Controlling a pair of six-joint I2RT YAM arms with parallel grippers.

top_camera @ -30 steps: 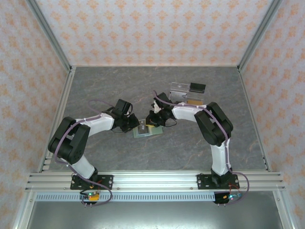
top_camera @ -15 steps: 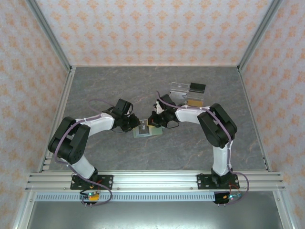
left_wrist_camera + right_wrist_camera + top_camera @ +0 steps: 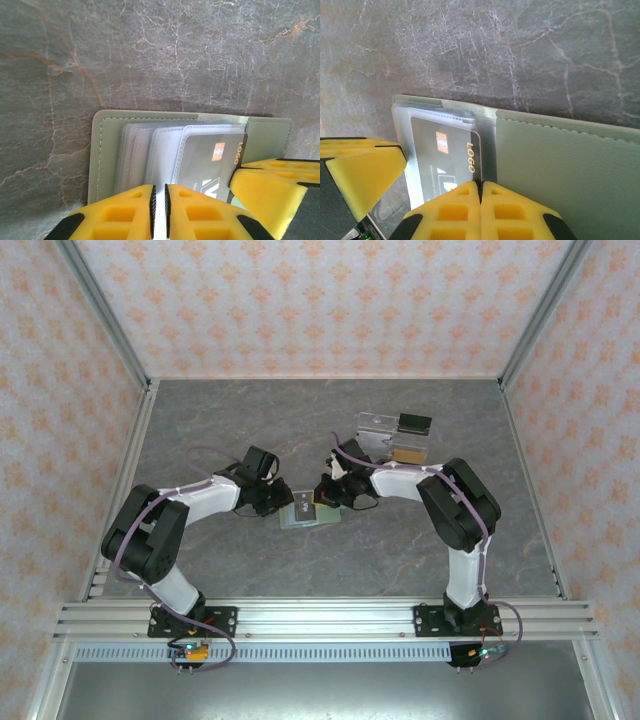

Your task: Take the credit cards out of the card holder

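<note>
Seen from above, the left gripper sits at the left edge of the small pale sage-green folding card holder. The holder lies open on the grey marbled table between the two arms. At that range the gripper's fingers are too small to read.

The left wrist view comes closer. There the yellow fingers stand almost together, with a pale sliver showing between them at the holder's near edge, where a stack of clear plastic sleeves fans across the green flap. The rest of the sliver is cut off at the bottom of the frame.

A dark grey card with an orange chip and the word LOGO lies at the top sleeve. How much of it sits inside the sleeve is hard to tell.

The right gripper has its fingers pressed together, and the card's edge runs straight into their seam, so they pinch the card. The card's lower part is hidden behind them.

Farther right and back, well apart from the holder, the top view takes in a clear acrylic stand. It carries a black card that is too small to read.
</note>
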